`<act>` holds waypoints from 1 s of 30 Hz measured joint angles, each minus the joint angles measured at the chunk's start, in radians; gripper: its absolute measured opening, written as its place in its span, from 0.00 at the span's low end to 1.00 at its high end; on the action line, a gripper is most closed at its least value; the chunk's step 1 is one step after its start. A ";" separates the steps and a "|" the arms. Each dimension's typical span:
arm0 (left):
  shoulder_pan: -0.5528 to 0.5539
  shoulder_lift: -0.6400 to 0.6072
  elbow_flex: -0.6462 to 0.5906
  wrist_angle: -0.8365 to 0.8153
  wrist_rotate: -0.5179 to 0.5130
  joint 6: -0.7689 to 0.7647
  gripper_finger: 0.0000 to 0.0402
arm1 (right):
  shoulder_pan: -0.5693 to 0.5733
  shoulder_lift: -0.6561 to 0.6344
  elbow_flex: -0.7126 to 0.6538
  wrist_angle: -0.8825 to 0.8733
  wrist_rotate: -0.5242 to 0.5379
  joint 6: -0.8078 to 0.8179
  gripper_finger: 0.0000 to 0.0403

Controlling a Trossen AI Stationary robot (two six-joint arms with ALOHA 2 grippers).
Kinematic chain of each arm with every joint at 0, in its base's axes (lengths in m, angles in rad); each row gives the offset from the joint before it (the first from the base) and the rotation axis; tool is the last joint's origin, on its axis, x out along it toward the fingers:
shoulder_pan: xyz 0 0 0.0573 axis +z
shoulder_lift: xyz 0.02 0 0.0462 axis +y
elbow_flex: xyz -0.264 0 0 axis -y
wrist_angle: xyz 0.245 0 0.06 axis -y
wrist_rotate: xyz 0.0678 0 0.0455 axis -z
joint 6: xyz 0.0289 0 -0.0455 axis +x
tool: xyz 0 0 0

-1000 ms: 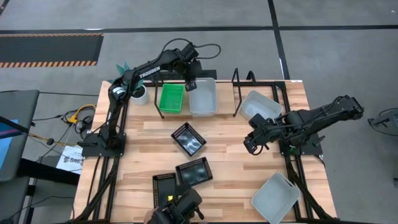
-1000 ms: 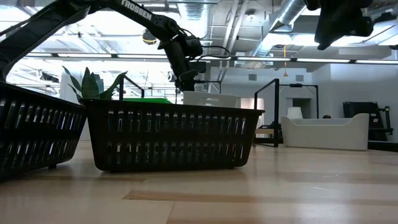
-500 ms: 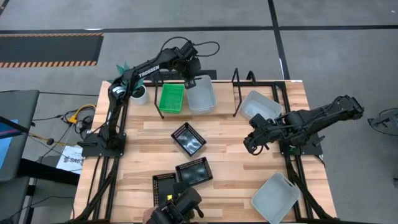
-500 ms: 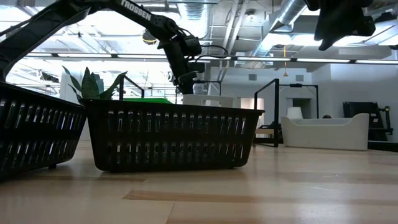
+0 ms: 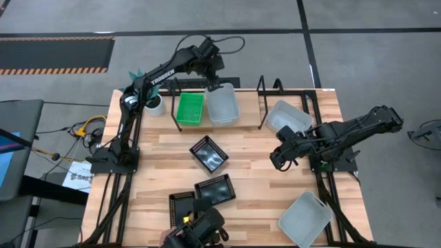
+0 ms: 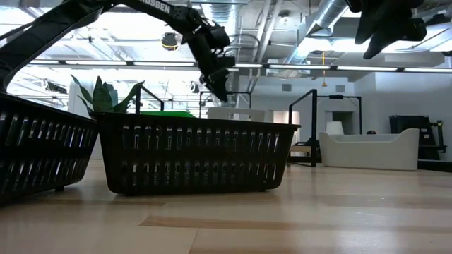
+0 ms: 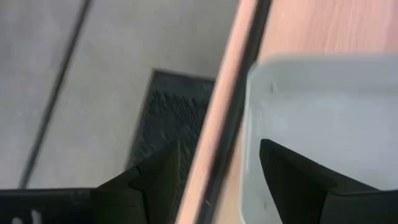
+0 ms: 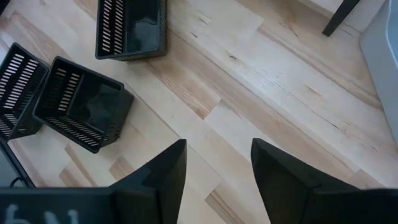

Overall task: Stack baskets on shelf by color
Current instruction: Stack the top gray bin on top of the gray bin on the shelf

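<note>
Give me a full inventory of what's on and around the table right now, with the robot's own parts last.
Green basket: one seen, bright green, on the shelf's left part.
White baskets: three, translucent; one on the shelf beside the green one, one at the table's far right, one at its near right corner.
Black baskets: three, mesh-sided; one mid-table, two near the front edge.
Shelf: one, light wood on black wire frame, along the far edge.
Potted plant: one, green leaves, white pot, far left corner.
Left gripper: open, above the shelf's white basket.
Right gripper: open, empty, over the table's right side.
</note>
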 joint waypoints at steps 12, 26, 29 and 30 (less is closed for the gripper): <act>-0.012 -0.023 0.204 -0.075 0.082 -0.098 0.53 | -0.038 0.001 0.000 -0.132 0.007 0.024 0.48; -0.147 -0.064 0.213 -0.092 0.187 -0.159 0.53 | -0.183 0.087 0.000 -0.325 0.011 -0.114 0.49; -0.187 -0.071 0.213 -0.118 0.189 -0.157 0.53 | -0.237 0.135 -0.004 -0.341 0.013 -0.202 0.48; -0.199 -0.074 0.213 -0.119 0.193 -0.157 0.53 | -0.255 0.153 -0.005 -0.348 0.013 -0.232 0.48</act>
